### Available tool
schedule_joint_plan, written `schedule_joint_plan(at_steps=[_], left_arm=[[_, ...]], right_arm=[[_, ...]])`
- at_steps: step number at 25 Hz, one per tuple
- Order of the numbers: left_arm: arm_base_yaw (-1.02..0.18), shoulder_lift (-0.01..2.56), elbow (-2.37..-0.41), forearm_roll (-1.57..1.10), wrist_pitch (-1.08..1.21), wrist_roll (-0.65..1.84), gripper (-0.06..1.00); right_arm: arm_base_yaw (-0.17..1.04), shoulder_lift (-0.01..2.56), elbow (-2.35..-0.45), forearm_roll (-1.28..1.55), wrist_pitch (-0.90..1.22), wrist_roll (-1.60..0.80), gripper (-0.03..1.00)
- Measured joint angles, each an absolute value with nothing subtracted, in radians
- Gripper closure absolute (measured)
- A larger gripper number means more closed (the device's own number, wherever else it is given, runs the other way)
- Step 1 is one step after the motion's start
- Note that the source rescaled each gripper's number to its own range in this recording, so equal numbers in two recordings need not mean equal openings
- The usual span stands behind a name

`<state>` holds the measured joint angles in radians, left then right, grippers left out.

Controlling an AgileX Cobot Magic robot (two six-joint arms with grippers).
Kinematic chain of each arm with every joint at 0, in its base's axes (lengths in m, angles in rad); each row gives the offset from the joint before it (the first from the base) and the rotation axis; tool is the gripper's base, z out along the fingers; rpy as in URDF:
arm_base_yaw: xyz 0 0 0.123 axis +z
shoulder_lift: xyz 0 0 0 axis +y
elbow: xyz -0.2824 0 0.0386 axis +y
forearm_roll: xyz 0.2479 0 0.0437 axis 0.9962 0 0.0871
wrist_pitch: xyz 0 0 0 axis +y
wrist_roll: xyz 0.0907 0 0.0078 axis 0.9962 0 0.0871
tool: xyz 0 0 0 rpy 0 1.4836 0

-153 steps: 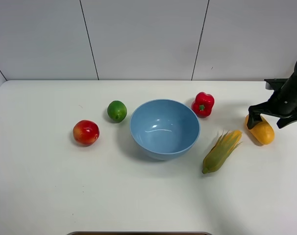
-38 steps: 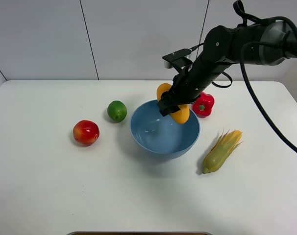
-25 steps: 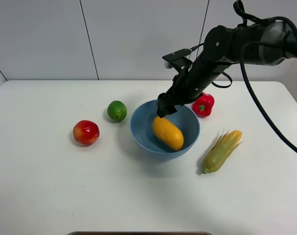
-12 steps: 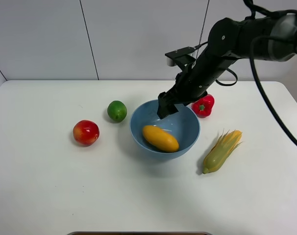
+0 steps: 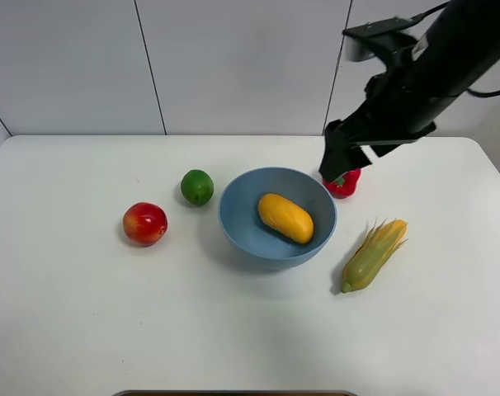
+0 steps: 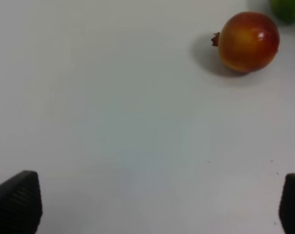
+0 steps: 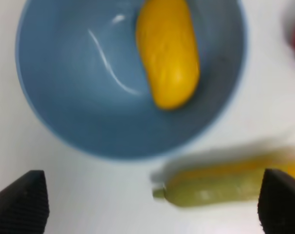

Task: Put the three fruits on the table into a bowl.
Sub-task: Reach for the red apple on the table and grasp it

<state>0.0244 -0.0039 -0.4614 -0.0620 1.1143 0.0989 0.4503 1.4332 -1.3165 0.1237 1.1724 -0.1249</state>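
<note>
The orange-yellow mango [image 5: 285, 217] lies inside the light-blue bowl [image 5: 230, 216], at its right half. The right wrist view looks down on the mango [image 7: 168, 51] in the bowl [image 7: 60, 97]. My right gripper [image 5: 337, 163] hangs open and empty above the bowl's far right rim, over the red pepper; its fingertips [image 7: 21, 200] stand wide apart. The green lime [image 5: 196, 186] and the red pomegranate [image 5: 144, 223] rest on the table [image 5: 233, 330] left of the bowl. My left gripper [image 6: 152, 209] is open above bare table, with the pomegranate [image 6: 248, 35] ahead of it.
A red bell pepper [image 5: 343, 185] sits behind the bowl's right side, partly hidden by the right gripper. A corn cob [image 5: 374, 253] lies right of the bowl, close to its wall, and shows blurred as the corn cob [image 7: 230, 183] from the right wrist.
The right gripper let go of the mango, which dropped into the bowl and rolled to its right side. The right arm then rose and drew back to the right.
</note>
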Motion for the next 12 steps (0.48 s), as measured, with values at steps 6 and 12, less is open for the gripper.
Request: schedule_joint_plan(at_steps=[6,12], left_arm=[[0.024,-0.004,-0.461,-0.062,1.114,0.099,-0.05],[0.024,-0.004,-0.461,-0.062,1.114,0.099,-0.05]], right_arm=[[0.45,1.236,-1.316,0.057,1.211,-0.036,0.22],[0.45,1.075,-1.316,0.055,1.215,0.0,0.22]])
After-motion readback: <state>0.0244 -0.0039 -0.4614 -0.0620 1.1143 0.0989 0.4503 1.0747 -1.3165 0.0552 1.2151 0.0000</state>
